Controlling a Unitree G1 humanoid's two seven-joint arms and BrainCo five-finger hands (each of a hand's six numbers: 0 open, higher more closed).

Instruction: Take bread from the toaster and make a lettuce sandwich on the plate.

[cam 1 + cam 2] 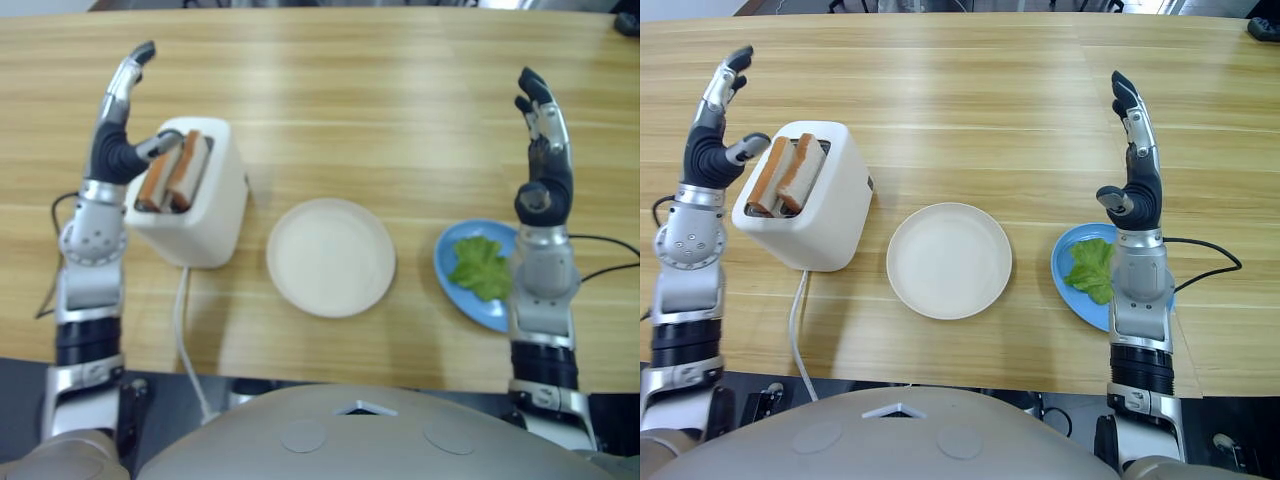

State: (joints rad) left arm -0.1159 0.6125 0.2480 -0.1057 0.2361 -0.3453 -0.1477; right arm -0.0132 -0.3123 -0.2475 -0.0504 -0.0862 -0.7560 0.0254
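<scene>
You are starting the first step: two bread slices (790, 172) are standing in the toaster (830, 215) at left, just right of your left hand (708, 145). It and your right hand (1137, 180) are holding nothing, fingers spread. Next is likely pinching a slice toward the plate (948, 260).

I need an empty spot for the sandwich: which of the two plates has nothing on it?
The cream plate in the middle, next to the toaster. The blue plate by the right hand holds lettuce.
</scene>
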